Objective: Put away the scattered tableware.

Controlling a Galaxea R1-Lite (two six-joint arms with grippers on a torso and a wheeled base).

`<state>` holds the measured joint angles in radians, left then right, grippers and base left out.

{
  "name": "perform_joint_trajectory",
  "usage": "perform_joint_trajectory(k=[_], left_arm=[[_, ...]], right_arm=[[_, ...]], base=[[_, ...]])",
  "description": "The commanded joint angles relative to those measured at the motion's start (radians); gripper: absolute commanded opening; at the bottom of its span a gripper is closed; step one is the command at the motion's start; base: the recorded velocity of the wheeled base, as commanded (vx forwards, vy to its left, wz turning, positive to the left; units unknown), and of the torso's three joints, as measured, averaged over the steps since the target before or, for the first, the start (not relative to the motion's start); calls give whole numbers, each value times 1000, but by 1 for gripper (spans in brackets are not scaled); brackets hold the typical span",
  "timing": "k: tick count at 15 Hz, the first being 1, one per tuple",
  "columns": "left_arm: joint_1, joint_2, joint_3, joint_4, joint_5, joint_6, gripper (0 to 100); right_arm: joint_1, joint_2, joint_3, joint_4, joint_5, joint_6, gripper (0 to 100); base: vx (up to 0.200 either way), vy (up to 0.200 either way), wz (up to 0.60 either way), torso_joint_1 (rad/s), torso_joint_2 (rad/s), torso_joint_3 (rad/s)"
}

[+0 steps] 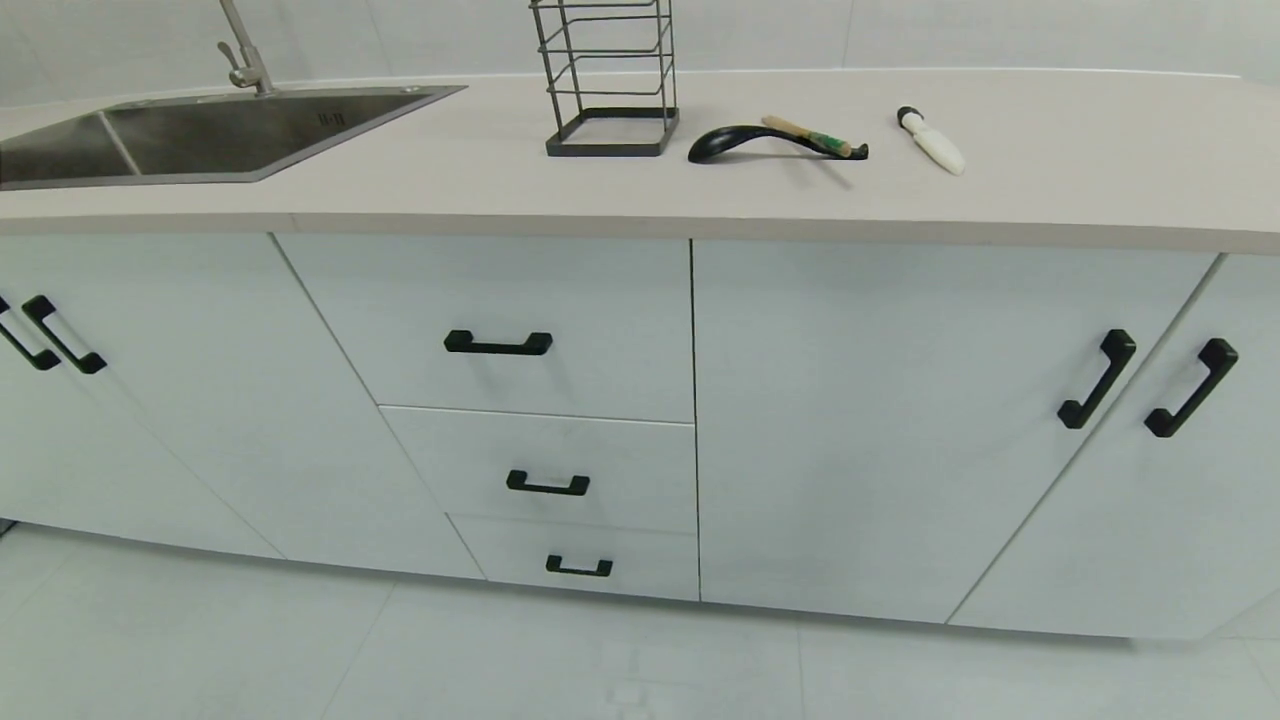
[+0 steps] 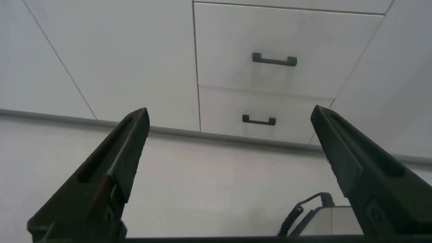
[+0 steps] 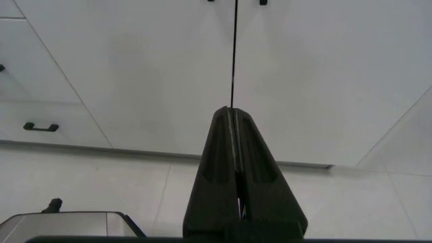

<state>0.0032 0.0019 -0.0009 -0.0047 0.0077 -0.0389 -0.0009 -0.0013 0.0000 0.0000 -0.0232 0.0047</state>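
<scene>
Head view first: what is cut off?
— The wire rack (image 1: 608, 80), a dark metal frame on a square base, runs out at the top edge. So does the tap (image 1: 243, 50) over the steel sink (image 1: 200, 135).
— And the tableware?
— All on the pale matte table (image 1: 400, 185), beside the rack. A glossy black spoon (image 1: 745, 142) has a curved handle. A wooden-handled tool (image 1: 808, 135) lies across that handle, its head hard to make out. A white utensil (image 1: 935, 143) with a black end lies apart from both.
— Left wrist view?
— The left claw (image 2: 229, 115) stands wide, holding nothing, before white drawers (image 2: 283, 47) with black bar handles.
— Right wrist view?
— The right claw (image 3: 233, 118) has its fingers pressed together, empty, facing smooth white cabinet doors (image 3: 324, 74). Their handles are clipped at the edge.
</scene>
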Motion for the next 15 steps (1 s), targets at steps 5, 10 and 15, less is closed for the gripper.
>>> perform_joint_trajectory(k=[5, 10, 15], left_arm=[[-2, 0, 1, 0, 2, -1, 100], [0, 6, -1, 0, 0, 1, 100], [0, 0, -1, 0, 2, 2, 100]], right_arm=[[-1, 1, 0, 0, 0, 0, 0], [-1, 1, 0, 0, 0, 0, 0], [-1, 1, 0, 0, 2, -5, 0]], base=[[0, 0, 0, 0, 0, 0], [80, 0, 0, 2, 1, 1], [160, 0, 0, -2, 0, 2]])
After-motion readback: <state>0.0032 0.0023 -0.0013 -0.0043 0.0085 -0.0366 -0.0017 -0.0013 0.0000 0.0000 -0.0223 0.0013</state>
